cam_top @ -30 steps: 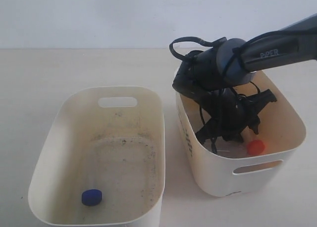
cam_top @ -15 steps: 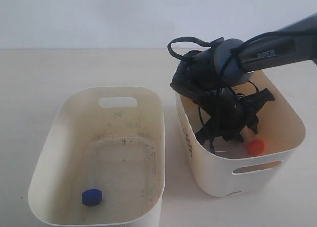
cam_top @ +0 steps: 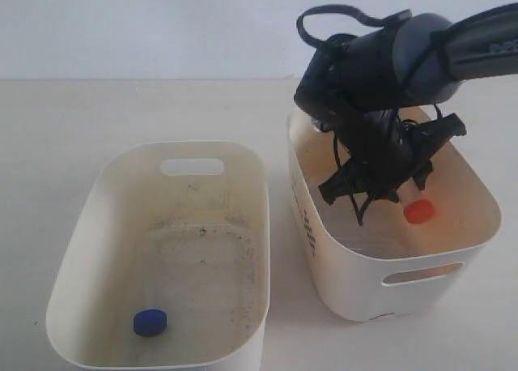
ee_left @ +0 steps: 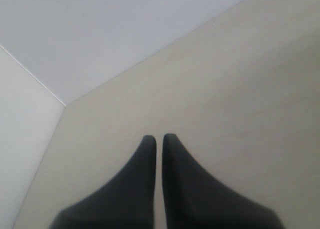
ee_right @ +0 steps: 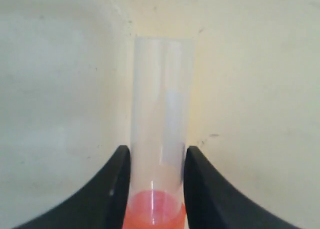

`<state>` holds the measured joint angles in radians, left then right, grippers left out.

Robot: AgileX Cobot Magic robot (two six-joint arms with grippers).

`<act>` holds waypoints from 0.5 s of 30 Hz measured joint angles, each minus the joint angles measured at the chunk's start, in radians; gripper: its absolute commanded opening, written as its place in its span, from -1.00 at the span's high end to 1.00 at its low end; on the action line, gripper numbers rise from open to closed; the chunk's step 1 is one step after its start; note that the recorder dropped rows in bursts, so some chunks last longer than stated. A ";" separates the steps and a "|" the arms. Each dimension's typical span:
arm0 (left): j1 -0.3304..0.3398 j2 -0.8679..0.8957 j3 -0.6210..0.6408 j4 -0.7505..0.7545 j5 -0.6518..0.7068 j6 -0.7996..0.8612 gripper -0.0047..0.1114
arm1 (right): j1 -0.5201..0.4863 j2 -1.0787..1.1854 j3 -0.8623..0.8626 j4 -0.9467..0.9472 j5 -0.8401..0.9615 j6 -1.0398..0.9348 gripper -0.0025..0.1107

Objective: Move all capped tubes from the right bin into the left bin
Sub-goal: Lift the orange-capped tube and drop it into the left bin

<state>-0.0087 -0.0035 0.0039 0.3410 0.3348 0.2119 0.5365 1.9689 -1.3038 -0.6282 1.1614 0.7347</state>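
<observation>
- Cream plastic at lower left of the exterior view: the left bin (cam_top: 87, 225), its floor dark-speckled, holds a blue-capped tube (cam_top: 150, 322) near its front wall. That tube lies where it lay a second ago, so it looks already delivered.
- Right of centre, the right gripper (cam_top: 388, 185) has risen from deep inside the right bin (cam_top: 356, 294) to about rim height. The orange-capped tube (cam_top: 418, 211) has come up with it and its cap now hangs clear of the floor.
- My reading is that the pick has succeeded and the carry across to the left bin comes next. It has not started, as the tube is still over the right bin.
- The exterior view alone shows both bins and the lift. It does not show the left arm, and I cannot tell whether another tube lies behind the wrist.
- The left wrist view alone shows the left gripper (ee_left: 159, 139), fingers pressed almost together on nothing, over bare table (ee_left: 240, 89).
- The right wrist view alone proves the hold: the right gripper (ee_right: 157, 151) has both fingers pinching the clear barrel just above the orange cap, with the tube pointing straight out.
</observation>
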 measured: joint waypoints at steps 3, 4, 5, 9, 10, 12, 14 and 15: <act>0.000 0.000 0.000 0.000 0.000 0.000 0.85 | 0.000 -0.051 0.000 0.000 -0.010 -0.001 0.96; 0.000 0.000 0.000 0.000 0.000 0.000 0.85 | 0.000 -0.070 0.000 0.002 -0.013 -0.004 0.96; 0.000 0.000 0.000 0.000 0.000 0.000 0.85 | 0.000 -0.085 0.000 0.002 -0.017 -0.006 0.96; 0.000 0.000 0.000 0.000 0.000 0.000 0.85 | 0.000 -0.173 0.000 0.034 -0.070 -0.026 0.96; 0.000 0.000 0.000 0.000 0.000 0.000 0.85 | 0.000 -0.197 0.000 0.054 -0.091 -0.039 0.96; 0.000 0.000 0.000 0.000 0.000 0.000 0.85 | 0.000 -0.240 0.000 0.106 -0.133 -0.064 0.96; 0.000 0.000 0.000 0.000 0.000 0.000 0.85 | 0.013 -0.285 0.000 0.175 -0.182 -0.097 0.96; 0.000 0.000 0.000 0.000 0.000 0.000 0.85 | 0.023 -0.302 0.000 0.198 -0.207 -0.104 0.96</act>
<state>-0.0087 -0.0035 0.0039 0.3410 0.3348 0.2119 0.5591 1.6673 -1.3033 -0.4303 0.9540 0.6307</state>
